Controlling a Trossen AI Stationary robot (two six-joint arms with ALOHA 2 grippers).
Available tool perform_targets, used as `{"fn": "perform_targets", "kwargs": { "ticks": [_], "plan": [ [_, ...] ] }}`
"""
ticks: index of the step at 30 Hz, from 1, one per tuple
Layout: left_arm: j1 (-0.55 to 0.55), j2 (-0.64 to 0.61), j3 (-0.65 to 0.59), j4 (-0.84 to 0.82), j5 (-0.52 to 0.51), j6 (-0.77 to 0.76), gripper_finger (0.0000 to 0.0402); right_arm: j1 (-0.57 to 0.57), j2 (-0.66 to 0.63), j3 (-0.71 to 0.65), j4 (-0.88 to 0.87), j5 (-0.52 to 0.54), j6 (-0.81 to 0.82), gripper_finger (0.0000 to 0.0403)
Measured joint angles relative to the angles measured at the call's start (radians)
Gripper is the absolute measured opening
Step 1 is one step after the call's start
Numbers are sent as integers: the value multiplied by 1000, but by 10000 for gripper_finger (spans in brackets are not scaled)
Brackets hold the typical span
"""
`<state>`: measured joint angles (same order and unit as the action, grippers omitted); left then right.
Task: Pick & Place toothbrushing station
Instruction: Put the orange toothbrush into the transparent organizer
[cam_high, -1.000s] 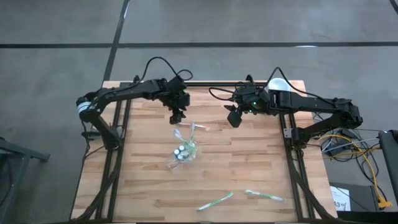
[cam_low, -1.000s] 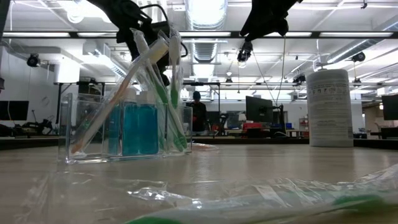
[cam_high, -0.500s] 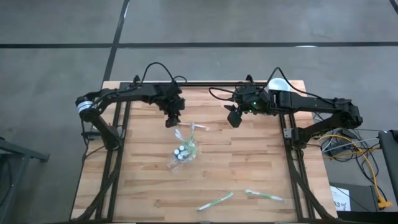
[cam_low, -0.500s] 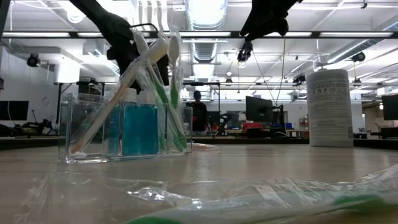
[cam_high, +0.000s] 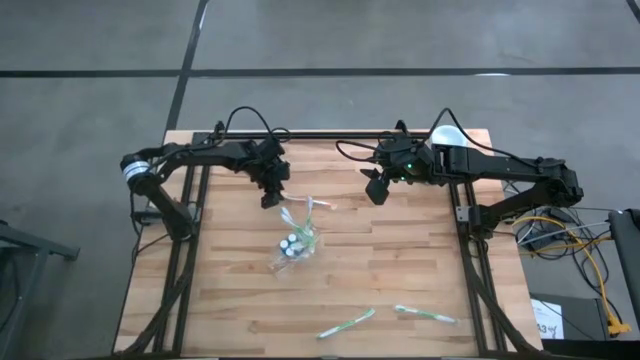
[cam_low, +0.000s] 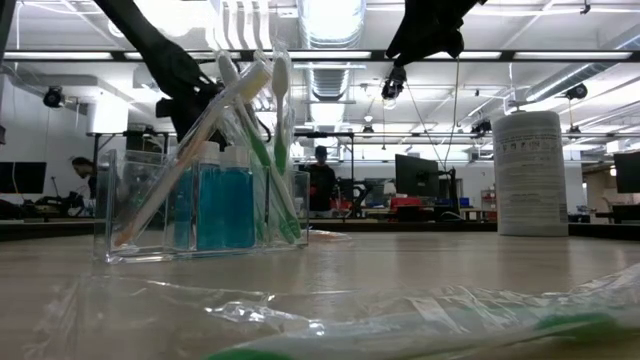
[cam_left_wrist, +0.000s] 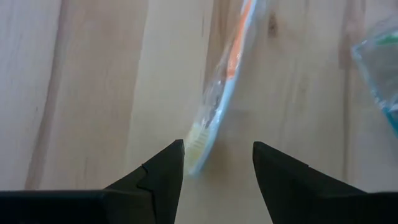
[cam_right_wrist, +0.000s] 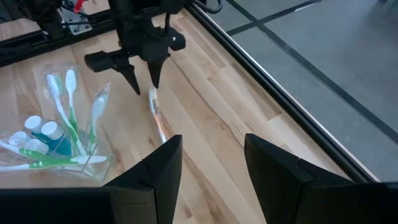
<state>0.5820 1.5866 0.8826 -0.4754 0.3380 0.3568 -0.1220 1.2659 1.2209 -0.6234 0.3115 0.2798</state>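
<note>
High view: left end effector (cam_high: 267, 197) hovering over table (cam_high: 400, 270) just beyond clear organizer (cam_high: 292, 247); right end effector (cam_high: 376, 190) parked well apart; two wrapped toothbrushes (cam_high: 347, 322) near front edge. Low view: organizer (cam_low: 200, 215) upright, brushes leaning inside. Left wrist view: jaws open, empty, straddling end of wrapped orange toothbrush (cam_left_wrist: 217, 112) flat on table. Right wrist view: own jaws open, empty; left end effector (cam_right_wrist: 144, 79) poised above that toothbrush (cam_right_wrist: 158, 117). Advice: descend straight, centre wrapper between fingers, close gently on handle, avoid crinkled film slipping.
</note>
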Motion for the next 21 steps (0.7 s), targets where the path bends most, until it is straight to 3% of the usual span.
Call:
{"fn": "perform_targets", "kwargs": {
  "ticks": [5,21],
  "plan": [
    [34,-5,-52,125,111,-51,195,0,0,0,0,0,0,169],
    [71,-132,-237,355,106,-101,191,0,0,0,0,0,0,169]
  ]
}}
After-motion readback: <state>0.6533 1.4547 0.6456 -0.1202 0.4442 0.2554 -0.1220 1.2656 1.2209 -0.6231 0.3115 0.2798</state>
